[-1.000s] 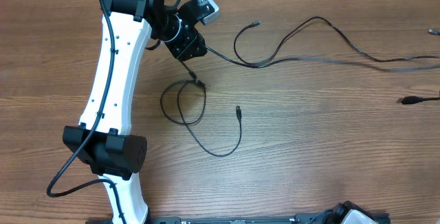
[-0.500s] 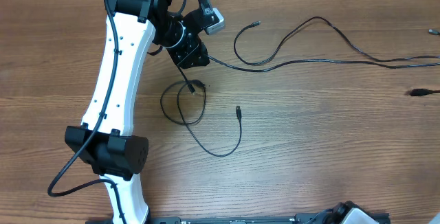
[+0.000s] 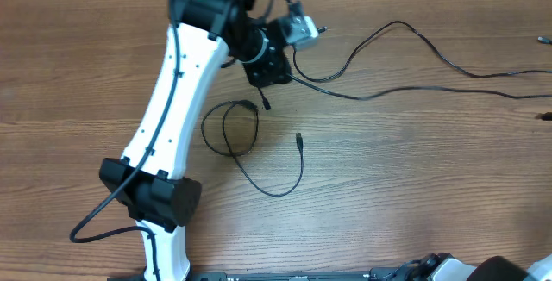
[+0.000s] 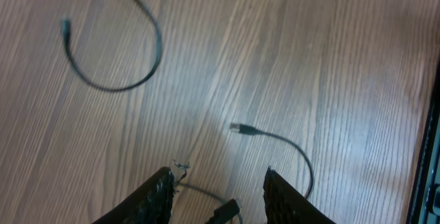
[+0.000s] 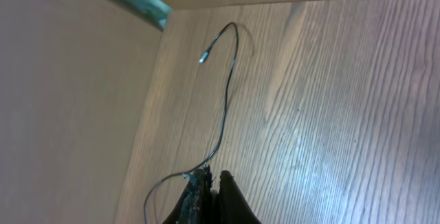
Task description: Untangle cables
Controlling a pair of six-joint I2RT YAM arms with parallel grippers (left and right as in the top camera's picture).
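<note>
Overhead: the left claw (image 3: 264,87) hangs over the desk (image 3: 414,195), and a long cable (image 3: 414,93) runs from it to the right. Just right of the claw, this cable runs clear of a second cable (image 3: 397,25), so the untangling looks at least partly done. A looped cable (image 3: 231,133) on the claw's near side lies apart from the others but crosses itself. Bare wood spreads to the claw's right.

Left wrist: the claw stands half apart with a cable section (image 4: 225,214) between its fingers; whether it is gripped cannot be told. A dark strip (image 4: 430,148), probably the desk's border, runs along its right.

Right wrist: the right claw (image 5: 208,177) is pinched shut on a thin cable (image 5: 227,100). A wall (image 5: 62,114) stands close on its left, with open wood on its right.
</note>
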